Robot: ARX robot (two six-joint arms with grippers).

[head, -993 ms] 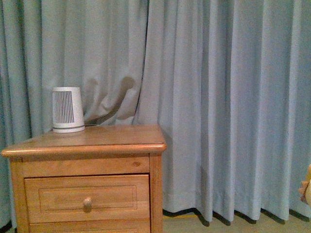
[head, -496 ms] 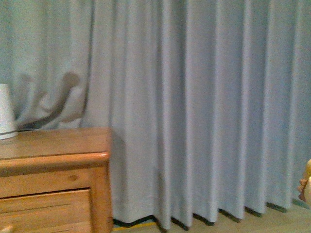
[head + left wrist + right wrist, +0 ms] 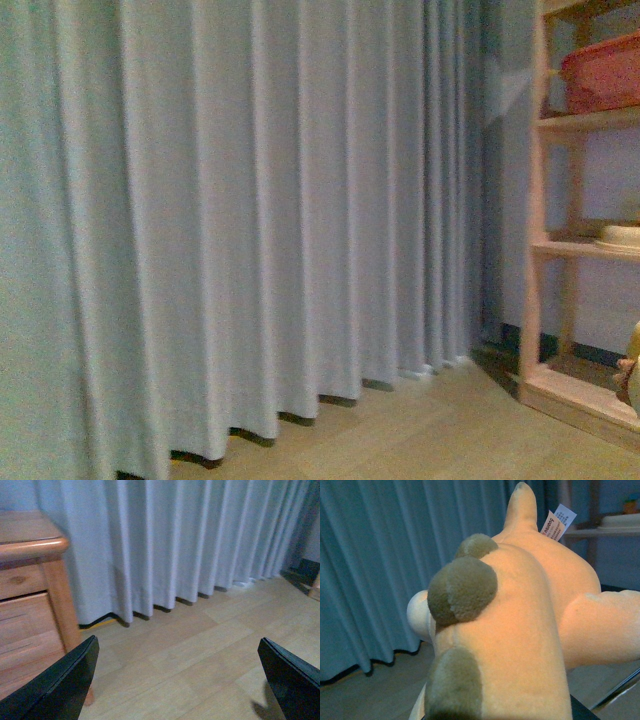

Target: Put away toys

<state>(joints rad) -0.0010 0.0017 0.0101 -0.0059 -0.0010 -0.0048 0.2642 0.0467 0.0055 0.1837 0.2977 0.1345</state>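
Observation:
The plush toy (image 3: 520, 625) fills the right wrist view: soft orange-yellow with dark olive patches, a pointed limb and a white sewn tag. My right gripper (image 3: 510, 715) is shut on it, its fingers almost wholly hidden under the plush. A sliver of the toy (image 3: 630, 375) shows at the right edge of the front view. My left gripper (image 3: 185, 680) is open and empty above the wooden floor, its two black fingers (image 3: 55, 690) far apart.
Grey curtains (image 3: 250, 220) hang to the floor across the front view. A wooden shelf unit (image 3: 560, 240) stands at the right, with a red bin (image 3: 605, 70) and a pale dish (image 3: 620, 238). A wooden nightstand (image 3: 30, 595) shows in the left wrist view.
The front view has swung to the right: the nightstand and the white device on it have left the frame, and the shelf unit has come in at the right.

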